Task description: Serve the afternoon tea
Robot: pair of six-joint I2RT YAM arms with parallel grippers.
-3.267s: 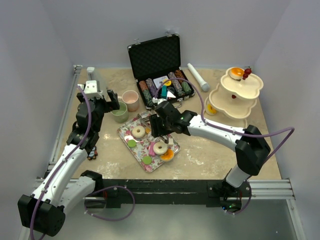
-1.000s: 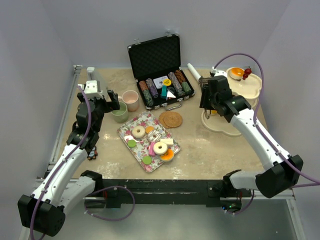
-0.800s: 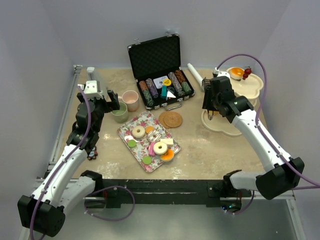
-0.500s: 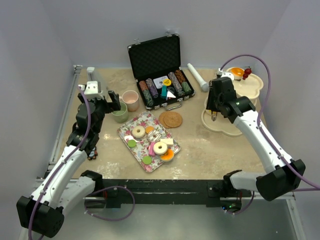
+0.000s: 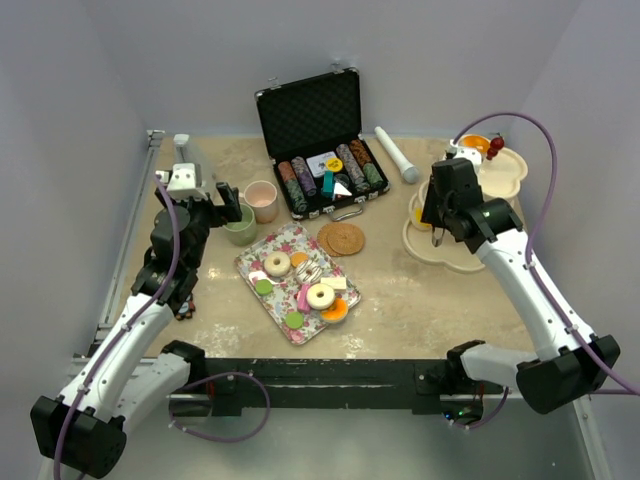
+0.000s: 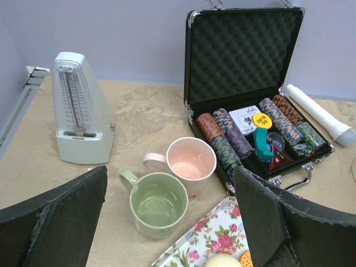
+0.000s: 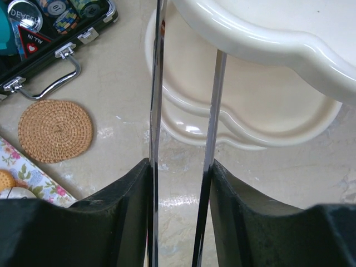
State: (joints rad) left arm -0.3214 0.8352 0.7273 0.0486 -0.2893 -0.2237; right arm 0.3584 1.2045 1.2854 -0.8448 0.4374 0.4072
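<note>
My right gripper [image 5: 432,212] is shut on a pair of metal tongs [image 7: 157,111]. The tongs' two blades run up between my fingers [image 7: 133,189] toward the cream three-tier stand [image 5: 468,250]. Their tips leave the wrist view beside the stand's upper tier [image 7: 267,28], above its bottom tier [image 7: 250,119]. An orange cake [image 5: 476,144] sits on the top tier. My left gripper [image 6: 169,197] hangs open above the green cup [image 6: 158,203], beside the pink cup [image 6: 191,162]. Donuts [image 5: 277,264] and macarons [image 5: 263,287] lie on the floral tray [image 5: 248,258].
An open black case of poker chips [image 5: 320,140] stands at the back, with a white cylinder [image 5: 397,154] to its right. A woven coaster [image 5: 342,238] lies between the tray and the stand. A pale metronome [image 6: 80,111] stands at the far left.
My right arm has carried the tongs from the tray over to the stand, and in the last second it slid further right along it. The left arm has not moved.
</note>
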